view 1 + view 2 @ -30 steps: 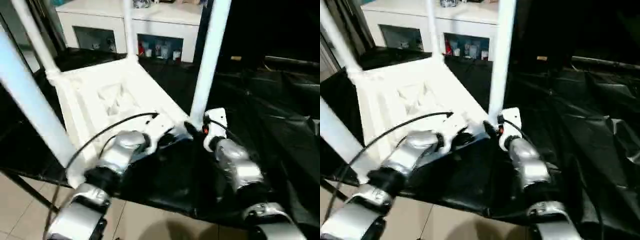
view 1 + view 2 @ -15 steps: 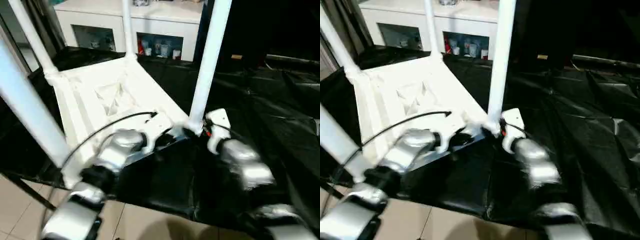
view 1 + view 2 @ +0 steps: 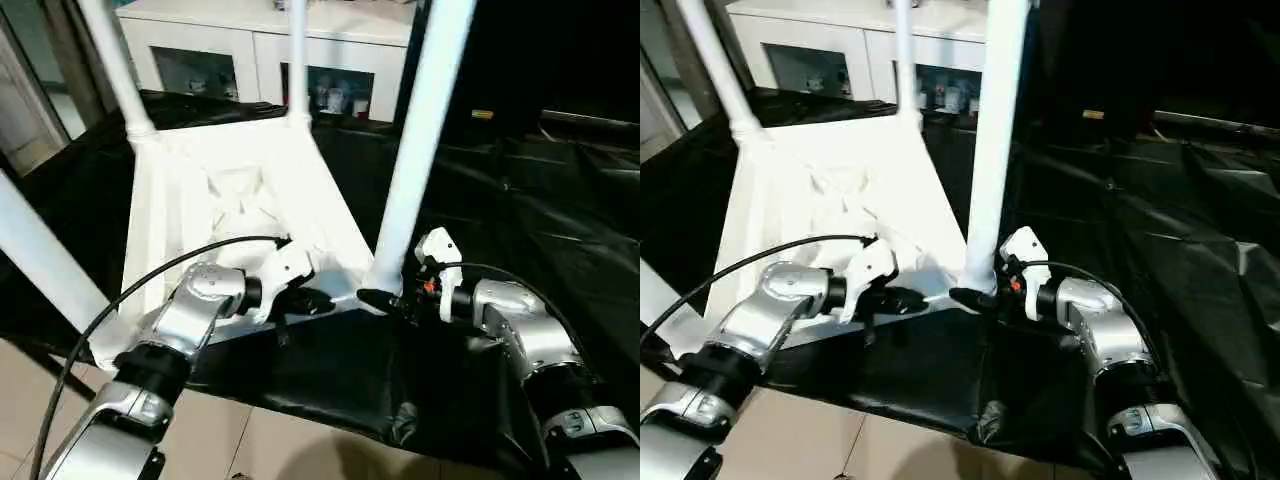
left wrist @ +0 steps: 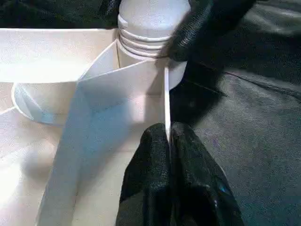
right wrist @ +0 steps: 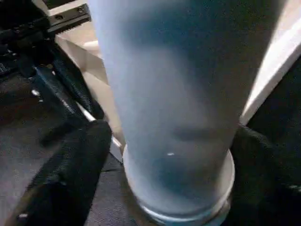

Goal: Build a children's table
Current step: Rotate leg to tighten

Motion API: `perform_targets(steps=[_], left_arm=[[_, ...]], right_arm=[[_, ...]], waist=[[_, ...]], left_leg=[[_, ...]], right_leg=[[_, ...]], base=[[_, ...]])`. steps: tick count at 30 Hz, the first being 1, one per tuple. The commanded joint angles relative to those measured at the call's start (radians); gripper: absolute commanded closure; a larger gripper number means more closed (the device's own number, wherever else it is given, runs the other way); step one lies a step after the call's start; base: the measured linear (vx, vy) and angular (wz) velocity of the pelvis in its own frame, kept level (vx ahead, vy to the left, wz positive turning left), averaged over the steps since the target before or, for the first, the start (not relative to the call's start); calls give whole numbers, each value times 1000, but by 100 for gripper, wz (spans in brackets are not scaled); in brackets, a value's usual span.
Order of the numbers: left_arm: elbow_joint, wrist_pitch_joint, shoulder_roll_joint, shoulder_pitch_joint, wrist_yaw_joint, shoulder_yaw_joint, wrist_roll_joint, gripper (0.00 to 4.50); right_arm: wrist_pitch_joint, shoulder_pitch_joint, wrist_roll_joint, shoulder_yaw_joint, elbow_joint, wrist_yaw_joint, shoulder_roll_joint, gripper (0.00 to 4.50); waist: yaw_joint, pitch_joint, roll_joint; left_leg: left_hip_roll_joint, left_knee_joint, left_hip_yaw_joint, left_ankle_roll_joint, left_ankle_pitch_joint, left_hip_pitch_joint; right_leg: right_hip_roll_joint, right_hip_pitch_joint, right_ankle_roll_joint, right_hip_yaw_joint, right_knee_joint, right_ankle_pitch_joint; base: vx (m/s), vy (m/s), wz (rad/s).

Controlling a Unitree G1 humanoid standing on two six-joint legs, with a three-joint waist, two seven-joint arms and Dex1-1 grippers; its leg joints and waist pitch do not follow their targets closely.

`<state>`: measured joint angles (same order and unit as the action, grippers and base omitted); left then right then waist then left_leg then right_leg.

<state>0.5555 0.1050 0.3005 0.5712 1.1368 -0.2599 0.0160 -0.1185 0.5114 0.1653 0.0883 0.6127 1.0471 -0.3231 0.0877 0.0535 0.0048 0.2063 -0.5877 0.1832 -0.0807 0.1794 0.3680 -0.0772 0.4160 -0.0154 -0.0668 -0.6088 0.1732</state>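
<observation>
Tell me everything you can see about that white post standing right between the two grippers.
The leg is a long, smooth white cylinder, plastic by the look of it, standing nearly upright and running out of the picture's top. Its ringed foot sits in the round corner socket of the upturned tabletop, at the corner nearest the robot. The right gripper has a black finger on each side of the foot, with small gaps. The left gripper pinches the tabletop's thin edge just beside it.

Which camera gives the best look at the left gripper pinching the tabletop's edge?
The left wrist view: the left gripper sits shut on the thin rim of the tabletop. The head views show it from above, small. The right wrist view shows it beside the leg.
</observation>
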Motion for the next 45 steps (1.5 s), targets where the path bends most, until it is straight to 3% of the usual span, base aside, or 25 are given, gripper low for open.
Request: perform_targets(steps=[1,13,17,20,22,23,25,26,28,30,33,37,41,45], left_arm=[[-36,-8,-15,-13,25,13,-63,450],[-51,17,-19,-20,13,21,-62,450],[-11,17,-47,7,-64,30,-38,450],[64,16,-101,59,-198,35,8,450],[117,34,-155,101,-308,38,36,450],[124,39,-164,107,-322,38,38,450],[150,54,-199,131,-395,39,52,450],[165,52,-224,145,-423,33,59,450],[180,46,-246,157,-440,26,65,450],[185,38,-250,159,-429,23,63,450],[195,21,-242,157,-404,22,65,450],[188,13,-214,148,-367,26,53,450],[160,6,-178,128,-295,21,38,450],[95,-17,-120,84,-157,12,3,450]], right_arm=[[-6,-3,10,9,-13,15,-7,105],[-9,-13,-2,17,-8,19,2,178],[3,-17,-31,8,21,-88,32,180],[-14,-15,-55,-21,63,-284,109,180],[-40,-3,-66,-49,92,-448,179,181],[-42,1,-67,-54,98,-474,190,181],[-56,20,-69,-77,124,-588,232,181],[-51,37,-73,-86,142,-652,260,181],[-36,52,-77,-85,156,-689,284,181],[-16,52,-79,-75,147,-664,292,181],[14,49,-57,-75,109,-586,299,111],[10,49,-26,-78,81,-496,265,91],[-8,38,-10,-50,52,-373,198,38],[-20,18,-1,-34,19,-198,100,38]], waist=[[2,-67,-14],[2,-67,-16],[0,-64,-17],[-4,-61,-19],[-7,-57,-14],[-7,-58,-17],[-6,-58,-16],[-5,-59,-8],[-9,-61,-8],[-7,-64,-8],[-5,-65,-11],[-3,-65,-12],[-1,-66,-12],[-2,-65,-11]], left_leg=[[25,64,-3,70,175,-7],[23,62,-2,70,165,-6],[21,64,-2,60,180,-8],[18,66,-3,42,211,-11],[16,69,-3,23,232,-17],[15,70,-6,12,242,-17],[13,69,-8,13,260,-19],[14,71,-9,12,259,-18],[15,73,-11,8,266,-18],[15,71,-9,16,252,-13],[15,69,-6,33,229,-9],[16,68,-6,46,214,-8],[17,67,-5,56,204,-7],[21,66,-7,67,207,-4]], right_leg=[[-62,-58,-215,42,71,225],[-61,-58,-207,42,72,227],[-61,-55,-195,42,78,269],[-62,-52,-162,43,89,360],[-60,-45,-146,42,96,407],[-63,-48,-132,39,99,447],[-63,-45,-113,38,107,487],[-65,-46,-112,39,106,482],[-61,-45,-111,38,106,455],[-61,-49,-122,40,101,396],[-60,-54,-153,42,91,309],[-61,-57,-169,41,88,290],[-61,-59,-175,41,86,272],[-63,-61,-183,40,83,271]], base=[[0,0,0],[0,0,0],[0,0,0],[0,0,0],[0,0,0],[0,0,0],[0,0,0],[0,0,0],[0,0,0],[0,0,0],[0,0,0],[0,0,0],[0,0,0],[0,0,0]])
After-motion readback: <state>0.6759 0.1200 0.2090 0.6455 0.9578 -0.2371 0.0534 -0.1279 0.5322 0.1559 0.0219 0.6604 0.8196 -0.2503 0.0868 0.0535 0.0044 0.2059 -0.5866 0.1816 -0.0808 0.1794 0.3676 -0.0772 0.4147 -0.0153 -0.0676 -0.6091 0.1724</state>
